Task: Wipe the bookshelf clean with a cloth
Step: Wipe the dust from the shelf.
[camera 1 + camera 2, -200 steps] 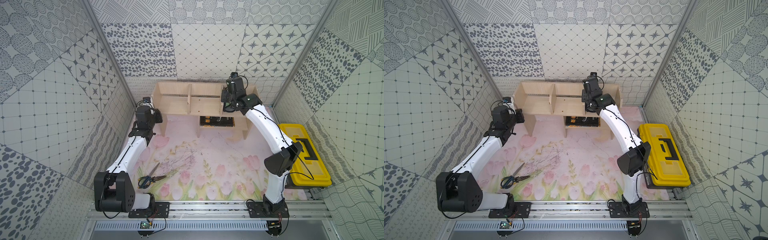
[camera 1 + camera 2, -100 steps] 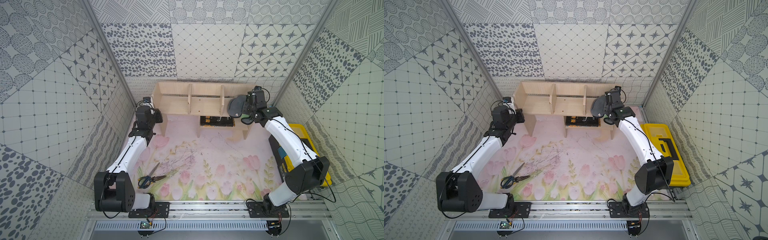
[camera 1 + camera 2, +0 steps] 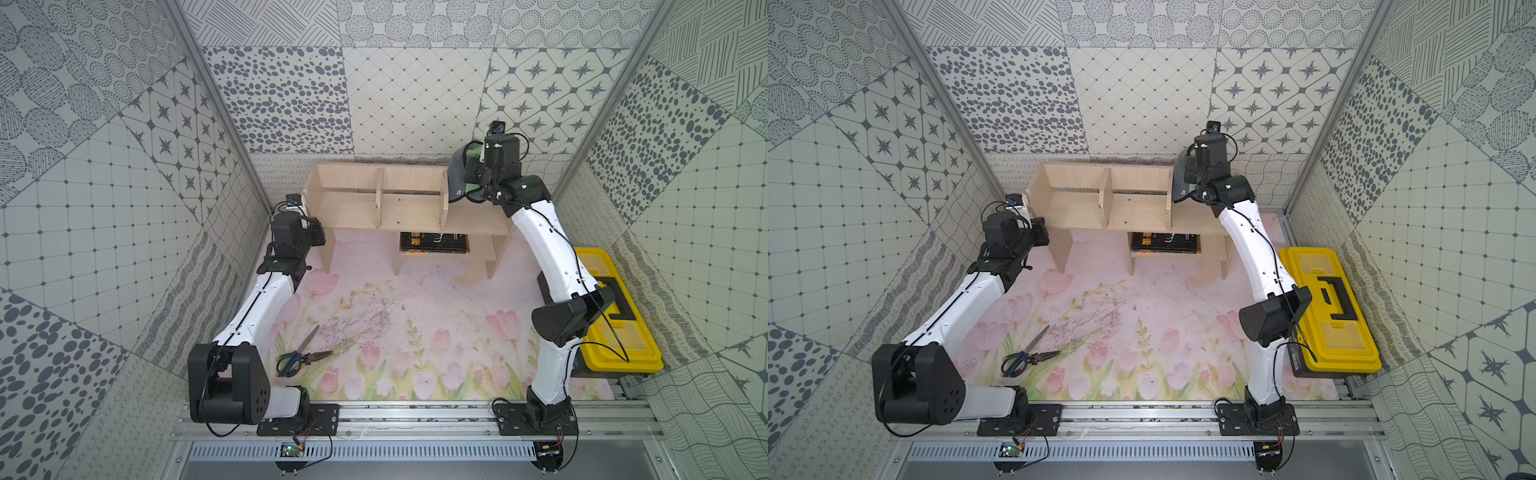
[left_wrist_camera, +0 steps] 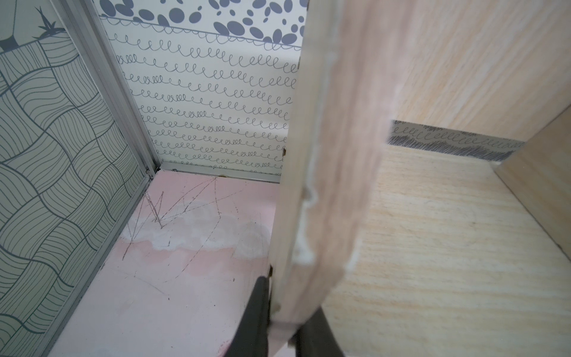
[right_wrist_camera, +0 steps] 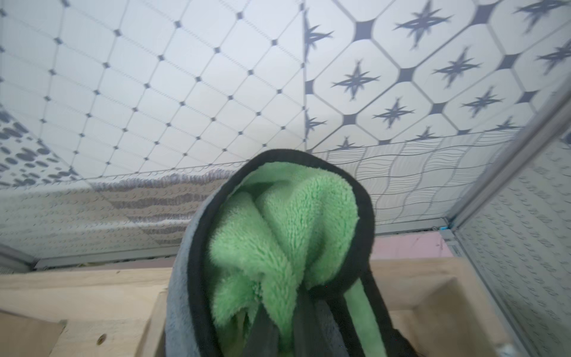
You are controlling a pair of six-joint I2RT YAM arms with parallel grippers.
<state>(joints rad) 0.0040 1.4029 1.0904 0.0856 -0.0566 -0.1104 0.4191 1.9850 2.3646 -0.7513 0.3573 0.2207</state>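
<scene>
Right fingers (image 5: 262,335) pinch the bunched cloth (image 5: 287,216) above the bookshelf (image 3: 409,210), left fingers (image 4: 253,324) clamp its edge; loose folds may snag a divider (image 3: 443,208)

Walls (image 3: 415,104): patchwork panels, grey-on-white prints (dots, stars, lattice, squiggles). Aluminium posts (image 3: 220,108) at back corners. Floor mat (image 3: 415,332): pale pink, tulip print, scuffed with dark scribbles. Light even, soft.

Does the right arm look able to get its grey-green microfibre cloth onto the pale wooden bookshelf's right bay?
Probably yes: the right gripper, shut on the cloth, hangs above that end of the bookshelf, nothing visibly between; the left gripper clamps the opposite end.
</scene>
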